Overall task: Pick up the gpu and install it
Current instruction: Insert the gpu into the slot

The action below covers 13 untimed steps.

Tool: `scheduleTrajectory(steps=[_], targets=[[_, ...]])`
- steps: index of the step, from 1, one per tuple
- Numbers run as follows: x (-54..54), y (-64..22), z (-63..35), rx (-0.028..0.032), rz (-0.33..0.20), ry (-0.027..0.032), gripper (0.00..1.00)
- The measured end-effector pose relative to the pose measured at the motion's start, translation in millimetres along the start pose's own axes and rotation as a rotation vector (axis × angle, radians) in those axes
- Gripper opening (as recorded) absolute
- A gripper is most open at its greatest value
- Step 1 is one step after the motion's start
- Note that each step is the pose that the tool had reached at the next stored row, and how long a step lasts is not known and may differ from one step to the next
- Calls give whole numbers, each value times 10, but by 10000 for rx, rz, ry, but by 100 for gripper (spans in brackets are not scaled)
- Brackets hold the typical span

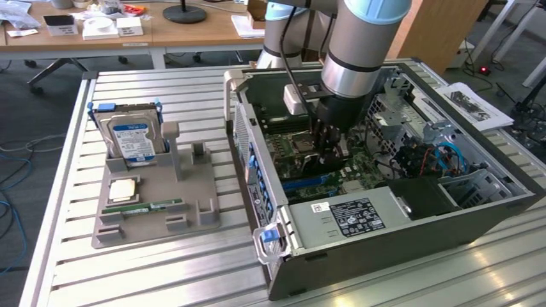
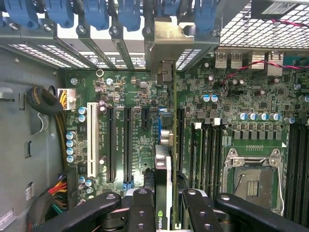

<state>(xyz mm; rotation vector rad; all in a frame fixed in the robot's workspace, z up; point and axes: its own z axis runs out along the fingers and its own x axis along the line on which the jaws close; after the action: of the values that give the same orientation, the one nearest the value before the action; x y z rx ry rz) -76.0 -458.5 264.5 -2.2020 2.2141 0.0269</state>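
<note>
Slatted metal table (image 1: 171,268) carrying an open computer case (image 1: 384,256) laid on its side, with the robot arm (image 1: 358,57) reaching down into it. At the exterior view's left, well apart from the case, a grey tray (image 1: 201,192) holds a hard drive (image 1: 137,137) upright, with a processor chip (image 1: 124,188) and a memory stick (image 1: 145,208) lying flat. Inside the case the green motherboard (image 2: 140,96) lies exposed below the gripper (image 2: 164,198). The jaws are closed on the gpu (image 2: 163,164), one finger on each flat face. The card is seen edge-on from above, upright, hanging over the board between the two long black expansion slots (image 2: 127,145) and the memory sockets (image 2: 207,145). A blue slot (image 2: 159,126) shows just beside the card and appears to run along its left face. Step in hand, as judged: installation, with the pick-up done and the card carried over the board. Whether its lower edge touches the slot cannot be told. Seating would call for the card's edge kept parallel to and centred over that slot, a straight press with no tilt, and the card's end meeting the rear openings below the blue clips (image 2: 96,12).
</note>
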Motion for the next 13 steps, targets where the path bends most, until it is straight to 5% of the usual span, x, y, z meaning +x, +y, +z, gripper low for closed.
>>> scheduleTrajectory(steps=[13], targets=[[1, 21, 40, 0, 3, 1, 27]])
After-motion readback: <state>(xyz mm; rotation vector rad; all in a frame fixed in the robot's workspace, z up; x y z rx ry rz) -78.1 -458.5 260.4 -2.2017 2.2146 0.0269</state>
